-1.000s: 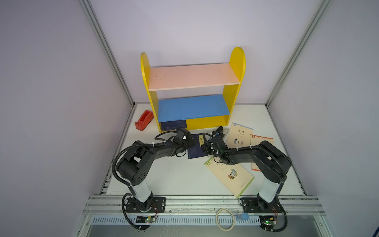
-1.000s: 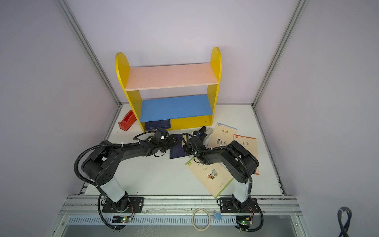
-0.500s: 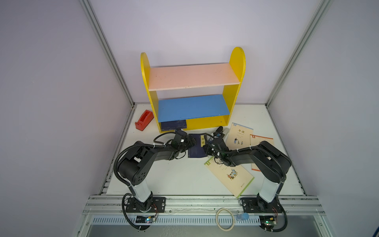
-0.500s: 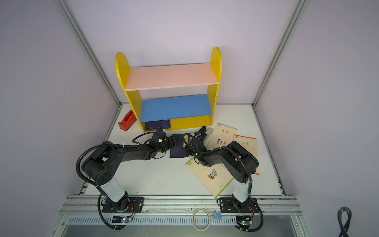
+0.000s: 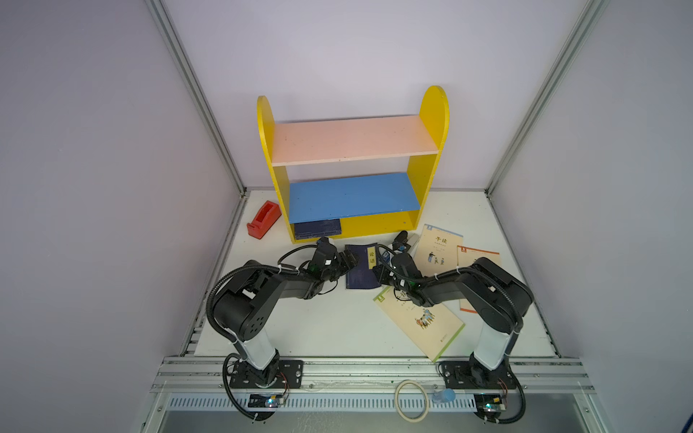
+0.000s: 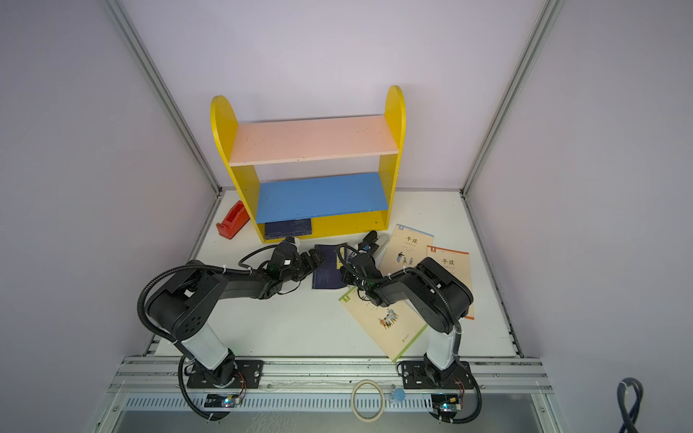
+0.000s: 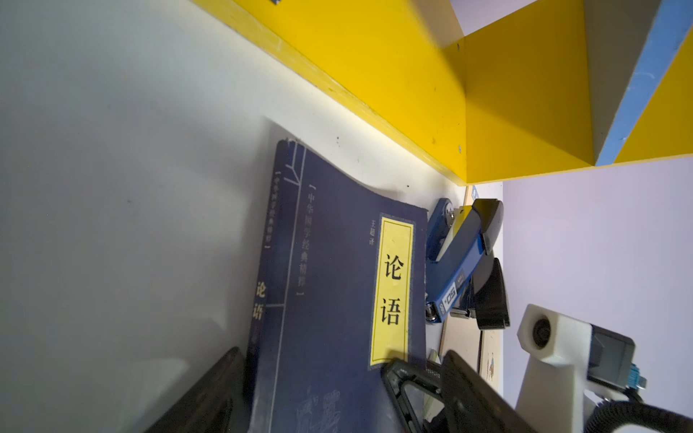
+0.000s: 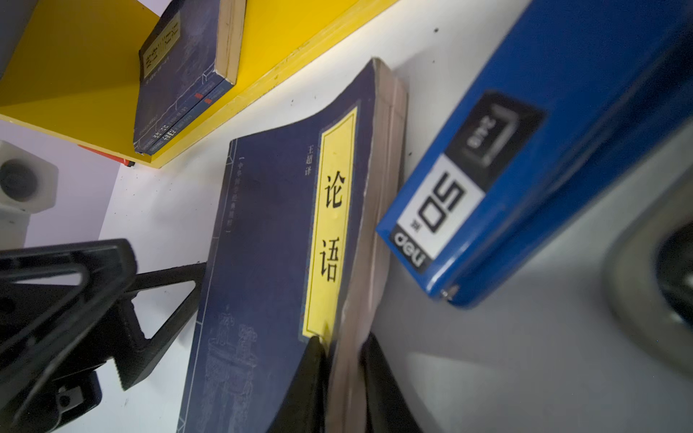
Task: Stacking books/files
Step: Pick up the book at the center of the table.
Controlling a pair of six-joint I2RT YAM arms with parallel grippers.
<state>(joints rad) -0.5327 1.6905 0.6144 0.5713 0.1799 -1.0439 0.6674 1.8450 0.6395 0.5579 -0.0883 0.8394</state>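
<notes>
The navy book [image 8: 270, 232] is covered in matt, scuffed paper, its page block rough-edged. The stapler [image 8: 543, 150] is finished in glossy blue. The shelf [image 5: 352, 142] is painted smooth; the desk [image 5: 330, 322] is seen as matt white.

- White table [image 5: 330, 330]: navy book [image 5: 360, 271] lies between the jaws of left gripper [image 5: 351, 260] and right gripper [image 5: 379, 270].
- Stapler [image 5: 402, 241] just beyond the right jaws; three cream books [image 5: 437, 243] [image 5: 479, 256] [image 5: 422, 324] beside and behind them.
- Yellow shelf [image 5: 375, 225], navy stack [image 5: 317, 228] on its bottom board, beyond both jaws.
- Red tape dispenser [image 5: 263, 219] well apart from the left jaws.
</notes>
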